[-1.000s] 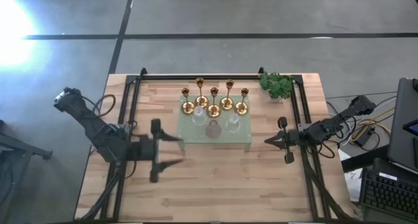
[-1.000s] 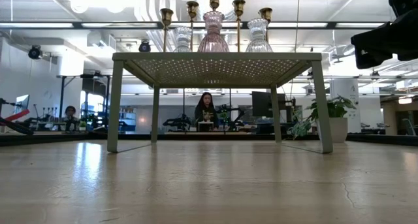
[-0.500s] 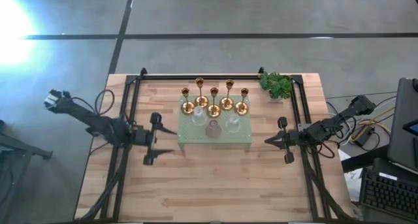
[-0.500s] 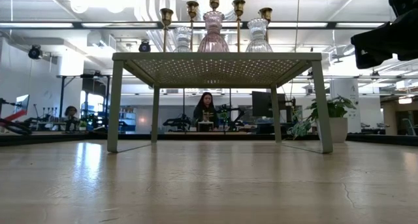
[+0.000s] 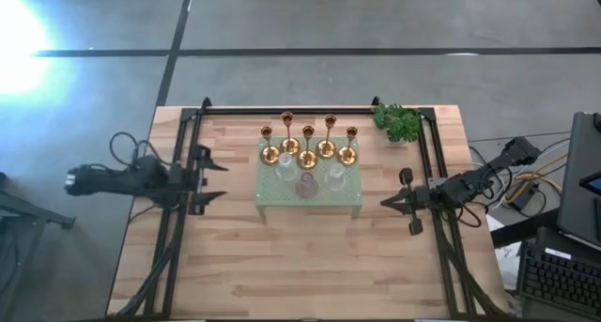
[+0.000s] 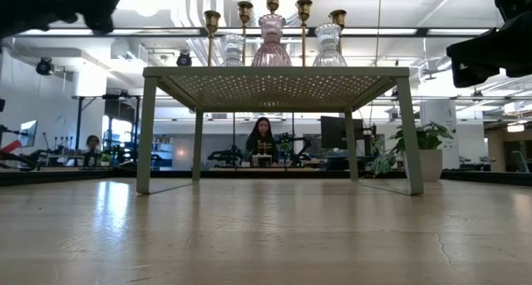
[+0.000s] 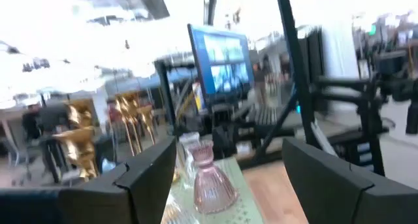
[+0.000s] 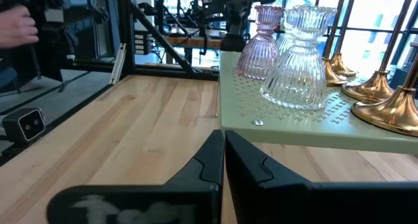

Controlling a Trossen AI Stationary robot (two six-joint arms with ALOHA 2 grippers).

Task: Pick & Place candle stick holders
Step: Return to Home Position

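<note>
1. Table [image 5: 310, 266]: a light wooden top seen from above, with a dark frame along its left, rear and right edges. One arm reaches in from each side.
2. Shelf [image 5: 352, 198]: pale green and perforated, raised on thin legs, standing at the rear middle of the table. The level view looks through the open space beneath it.
3. Brass holders [image 5: 307, 159]: five, upright, in a zigzag row along the rear half of the shelf, with their round bases close together.
4. Clear glass holders [image 5: 335, 177]: two, upright on the front half of the shelf, one toward its left and one toward its right, just in front of the brass row.
5. Pink glass holder [image 5: 306, 185]: upright between the two clear ones and slightly nearer the shelf's front edge. All eight holders stand on the shelf.
6. Left hand [image 5: 216, 179]: over the table's left edge beside the frame rail, well apart from the shelf and pointing toward it. Its fingers are spread wide, with only open space between them.
7. Right hand [image 5: 383, 203]: at the table's right side, near the shelf's front right corner but not touching it. Its fingers are pressed together tip to tip, and its wrist view looks along the shelf at a clear holder with the pink one behind.
8. Green leafy sprig [image 5: 398, 121]: at the rear right of the table, apart from the shelf.
9. Person [image 6: 263, 140]: in the room behind the table, visible under the shelf in the level view.
</note>
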